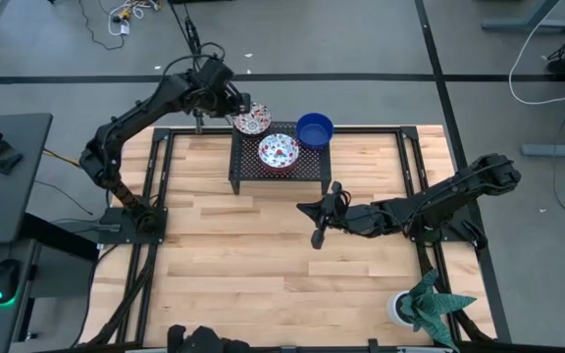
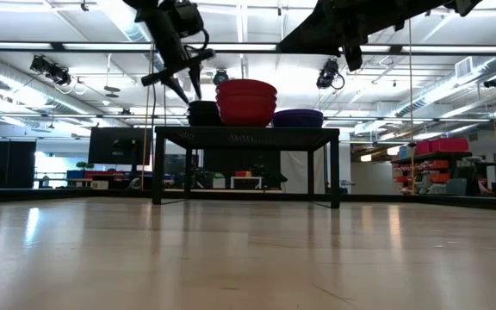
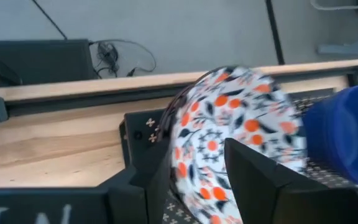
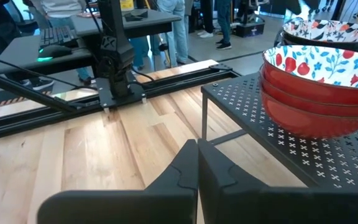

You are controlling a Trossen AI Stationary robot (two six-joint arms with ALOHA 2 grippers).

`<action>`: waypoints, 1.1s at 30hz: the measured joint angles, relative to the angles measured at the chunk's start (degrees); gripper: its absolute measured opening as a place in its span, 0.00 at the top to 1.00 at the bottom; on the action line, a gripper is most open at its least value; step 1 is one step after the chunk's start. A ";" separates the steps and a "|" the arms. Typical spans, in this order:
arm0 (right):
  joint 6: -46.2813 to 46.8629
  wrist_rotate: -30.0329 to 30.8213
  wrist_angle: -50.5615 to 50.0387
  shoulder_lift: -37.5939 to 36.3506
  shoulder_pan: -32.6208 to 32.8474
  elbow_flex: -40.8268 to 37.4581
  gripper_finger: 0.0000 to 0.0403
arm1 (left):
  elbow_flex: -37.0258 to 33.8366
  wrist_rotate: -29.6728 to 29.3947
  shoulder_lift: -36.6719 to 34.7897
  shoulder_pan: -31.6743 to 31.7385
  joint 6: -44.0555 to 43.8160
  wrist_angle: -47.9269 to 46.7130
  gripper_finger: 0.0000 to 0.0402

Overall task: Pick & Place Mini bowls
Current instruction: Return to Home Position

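A black perforated stand (image 1: 248,169) stands at the table's far middle. On it sit a floral mini bowl (image 1: 252,122) at its far left corner, a stack of floral bowls with red outsides (image 1: 279,152), and blue bowls (image 1: 314,129). My left gripper (image 1: 233,106) is open at the far-left floral bowl (image 3: 229,118). One finger (image 3: 257,177) is inside the bowl, the other (image 3: 151,183) outside its rim. My right gripper (image 1: 304,208) hovers shut over the table in front of the stand, beside the red stack (image 4: 319,87). My left gripper straddles the floral bowl's rim (image 3: 182,134) with its jaws apart, slanting down from the table's far left. Whether either finger touches the rim, I cannot tell. The bowl sits on the stand's top.
A white pot with a green plant (image 1: 425,304) stands at the table's near right corner. Bare wooden tabletop (image 1: 263,265) spreads in front of the stand. A dark desk with a mouse (image 1: 3,279) lies left of the table. People stand in the room beyond (image 4: 166,18).
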 joint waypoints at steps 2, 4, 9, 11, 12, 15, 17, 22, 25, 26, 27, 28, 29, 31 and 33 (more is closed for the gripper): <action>0.00 0.00 0.00 0.00 0.00 0.00 1.00 | 1.74 -0.01 -0.02 -0.08 0.01 -1.03 0.60; 0.00 0.00 -0.01 0.00 0.00 0.00 1.00 | 3.19 -0.03 0.04 -0.45 0.02 -2.32 0.61; 0.31 0.00 -0.22 0.00 0.00 0.00 1.00 | 4.57 -0.22 0.08 -1.32 0.17 -4.64 0.66; 0.37 0.00 -0.35 0.00 0.00 0.00 1.00 | 4.56 -1.55 0.35 -1.93 0.86 -4.92 0.70; 0.37 0.00 -0.42 0.00 0.06 0.00 1.00 | 4.56 -2.40 0.46 -2.29 1.46 -4.79 0.72; 0.42 0.02 -1.44 0.00 0.48 0.00 1.00 | 4.54 -5.77 0.55 -3.51 4.88 -4.72 0.80; 0.44 0.02 -2.19 0.00 0.96 0.00 1.00 | 4.54 -9.01 0.21 -4.72 8.70 -4.76 0.87; 0.44 0.14 -4.34 0.00 2.51 0.00 1.00 | 4.54 -17.87 -0.42 -10.88 17.06 -5.01 0.98; 0.59 0.24 -6.06 0.00 3.93 0.00 1.00 | 4.39 -22.67 -0.59 -14.95 20.48 -4.99 0.98; 0.92 0.45 -6.83 0.00 4.55 0.00 1.00 | 3.70 -23.03 -1.13 -15.92 21.13 -4.22 0.98; 1.36 0.87 -7.73 0.00 5.23 0.00 1.00 | 2.54 -23.13 -1.95 -16.82 21.87 -3.28 0.98; 1.77 1.32 -8.76 0.00 5.98 0.00 1.00 | 0.77 -23.03 -3.29 -17.49 22.40 -2.03 0.99; 2.08 2.08 -9.86 0.00 6.80 0.00 1.00 | -1.65 -22.98 -4.99 -17.97 22.55 -0.99 0.99; 2.95 3.36 -12.28 0.00 8.32 -0.02 1.00 | -7.54 -22.86 -9.55 -18.82 22.56 1.89 0.99; 3.98 3.61 -15.21 -0.03 9.64 -0.02 1.00 | -15.38 -22.09 -15.53 -19.59 22.51 5.68 0.98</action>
